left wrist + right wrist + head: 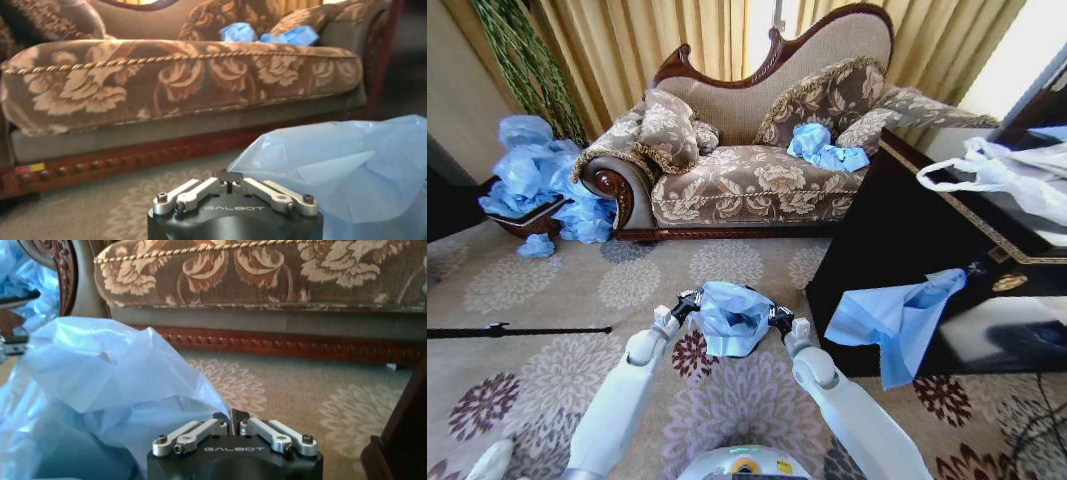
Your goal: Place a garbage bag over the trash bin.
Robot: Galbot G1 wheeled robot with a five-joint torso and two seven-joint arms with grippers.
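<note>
Head view: my left hand (pixel 689 302) at nine o'clock and right hand (pixel 777 317) at three o'clock each pinch the garbage bag (pixel 729 318), closed.

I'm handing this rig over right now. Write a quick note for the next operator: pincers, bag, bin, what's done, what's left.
Left pincer: shut on the garbage bag's left edge, low over the carpet ahead of the base.
Right pincer: shut on its right edge.
Bag: held bunched between both pincers, in front of the sofa.
Trash bin: I can make it out under the bag.
Done: bag gripped on two sides.
Left: check that the bag's mouth ends up round the bin's rim.
</note>
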